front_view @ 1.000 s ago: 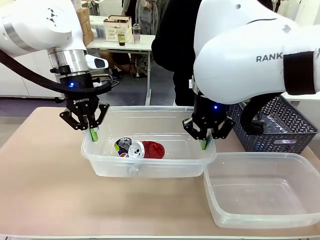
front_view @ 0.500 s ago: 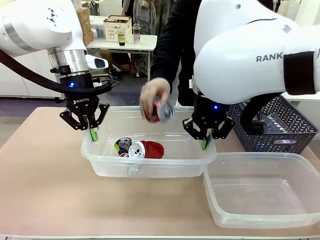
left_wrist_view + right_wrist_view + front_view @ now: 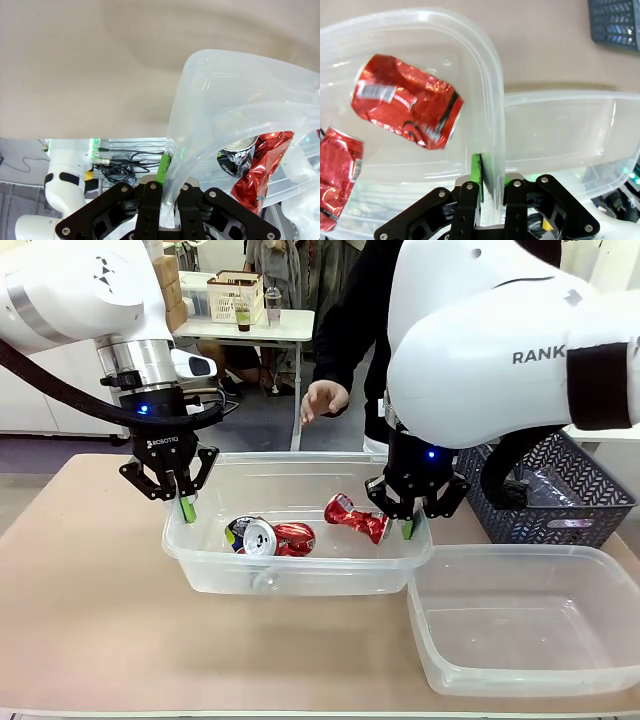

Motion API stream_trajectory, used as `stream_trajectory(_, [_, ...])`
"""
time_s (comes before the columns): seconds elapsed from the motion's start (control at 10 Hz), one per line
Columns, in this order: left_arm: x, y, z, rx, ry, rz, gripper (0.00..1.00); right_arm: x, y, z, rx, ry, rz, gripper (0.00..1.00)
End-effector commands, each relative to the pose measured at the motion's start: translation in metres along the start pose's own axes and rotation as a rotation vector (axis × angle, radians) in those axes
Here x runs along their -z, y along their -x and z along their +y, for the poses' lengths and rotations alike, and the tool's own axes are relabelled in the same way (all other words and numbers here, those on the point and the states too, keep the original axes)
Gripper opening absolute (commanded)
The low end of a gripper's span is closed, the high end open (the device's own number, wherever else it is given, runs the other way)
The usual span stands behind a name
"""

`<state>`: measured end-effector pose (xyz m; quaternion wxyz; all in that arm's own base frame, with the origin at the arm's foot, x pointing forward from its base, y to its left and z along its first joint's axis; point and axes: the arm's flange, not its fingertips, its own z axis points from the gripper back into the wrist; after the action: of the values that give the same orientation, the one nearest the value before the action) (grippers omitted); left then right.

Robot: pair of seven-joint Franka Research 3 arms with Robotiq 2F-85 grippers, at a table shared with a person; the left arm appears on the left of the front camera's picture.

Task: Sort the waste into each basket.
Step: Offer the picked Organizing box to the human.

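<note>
A clear plastic basket is held up above the table with my grippers at its two ends. My left gripper is shut on its left rim, and the left wrist view shows the wall pinched in the gripper. My right gripper is shut on the right rim, pinched in the gripper in the right wrist view. Inside lie crushed cans and one crumpled red can near the right end. A second clear basket stands empty at the front right.
A person's open hand hovers beyond the far rim of the held basket. A dark grey lattice basket sits at the right, behind the empty basket. Bare tabletop lies left and in front.
The person's hand came over the basket holding a crumpled red can and let it go. The can now lies inside near the right end, and the hand has drawn back. Both grippers stayed put.
</note>
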<state>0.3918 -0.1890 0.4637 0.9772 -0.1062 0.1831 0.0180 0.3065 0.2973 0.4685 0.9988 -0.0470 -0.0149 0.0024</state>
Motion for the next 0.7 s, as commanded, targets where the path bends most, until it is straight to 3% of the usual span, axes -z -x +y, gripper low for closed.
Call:
stream_trajectory(0.0, [-0.0036,0.0038,-0.0013,-0.018,0.022,-0.014,0.04,-0.0015,0.0018,0.0016,-0.007,0.000,0.004,0.05])
stream_trajectory(0.6, [0.0000,0.0000,0.0000,0.000,0.000,0.000,0.04,0.0000,0.0000,0.0000,0.000,0.000,0.000,0.05])
